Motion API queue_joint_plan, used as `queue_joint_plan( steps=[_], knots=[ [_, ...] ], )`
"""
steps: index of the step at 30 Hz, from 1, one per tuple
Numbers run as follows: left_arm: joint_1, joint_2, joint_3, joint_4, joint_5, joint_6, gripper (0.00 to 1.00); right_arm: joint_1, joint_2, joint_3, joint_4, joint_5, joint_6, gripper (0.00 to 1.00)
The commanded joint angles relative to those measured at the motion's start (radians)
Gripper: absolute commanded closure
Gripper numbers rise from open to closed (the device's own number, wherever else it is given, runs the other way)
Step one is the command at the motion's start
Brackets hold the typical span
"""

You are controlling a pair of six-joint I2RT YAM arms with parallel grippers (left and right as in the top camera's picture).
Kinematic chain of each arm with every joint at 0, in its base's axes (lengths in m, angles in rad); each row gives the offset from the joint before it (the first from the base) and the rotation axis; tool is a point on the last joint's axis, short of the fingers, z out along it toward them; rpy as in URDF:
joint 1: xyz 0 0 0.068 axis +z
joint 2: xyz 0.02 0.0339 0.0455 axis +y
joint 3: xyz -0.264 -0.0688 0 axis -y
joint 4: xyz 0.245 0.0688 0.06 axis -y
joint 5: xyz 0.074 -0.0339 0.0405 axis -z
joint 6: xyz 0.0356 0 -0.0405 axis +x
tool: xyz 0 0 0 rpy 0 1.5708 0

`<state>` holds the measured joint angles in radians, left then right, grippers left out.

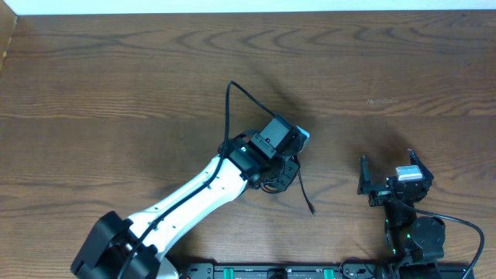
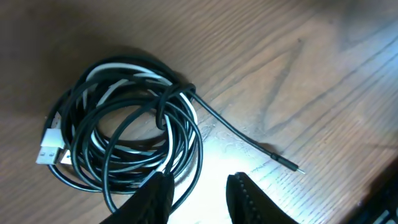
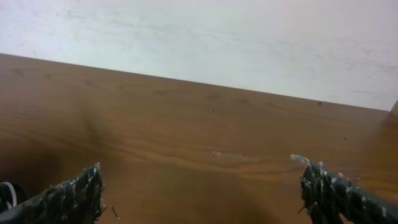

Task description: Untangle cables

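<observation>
reaches diagonally forward with the white left arm (image 1: 186,190), left gripper (image 2: 199,193) pointing down, jaws slightly apart. holds the right arm (image 1: 415,232) folded near its base, right gripper (image 3: 199,199) spread wide.

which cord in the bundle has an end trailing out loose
The black cord whose straight tail runs right out of the coil; the white cord lies wound inside.
</observation>
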<state>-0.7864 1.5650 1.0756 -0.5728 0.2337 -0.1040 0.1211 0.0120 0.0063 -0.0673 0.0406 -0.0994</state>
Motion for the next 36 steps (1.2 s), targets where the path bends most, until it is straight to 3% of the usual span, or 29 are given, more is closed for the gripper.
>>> queue_joint_plan(
  steps=[1, 14, 20, 21, 23, 36],
  knots=[
    [0.001, 0.045, 0.008, 0.003, -0.006, 0.002, 0.65, 0.004, -0.006, -0.001, -0.004, 0.001, -0.010, 0.01],
    [0.003, 0.130, 0.008, 0.050, -0.020, -0.073, 0.63, 0.004, -0.006, -0.001, -0.004, 0.001, -0.010, 0.01],
    [0.014, 0.130, 0.008, 0.062, -0.113, -0.136, 0.48, 0.004, -0.006, -0.001, -0.004, 0.001, -0.010, 0.01],
    [0.014, 0.130, 0.008, 0.061, -0.116, -0.134, 0.37, 0.004, -0.006, -0.001, -0.004, 0.001, -0.010, 0.01],
    [0.014, 0.130, 0.008, 0.058, -0.115, -0.134, 0.02, 0.004, -0.006, -0.001, -0.004, 0.001, -0.010, 0.01],
    [0.014, 0.130, 0.008, 0.058, -0.115, -0.134, 0.02, 0.004, -0.006, -0.001, -0.004, 0.001, -0.010, 0.01]
  ],
)
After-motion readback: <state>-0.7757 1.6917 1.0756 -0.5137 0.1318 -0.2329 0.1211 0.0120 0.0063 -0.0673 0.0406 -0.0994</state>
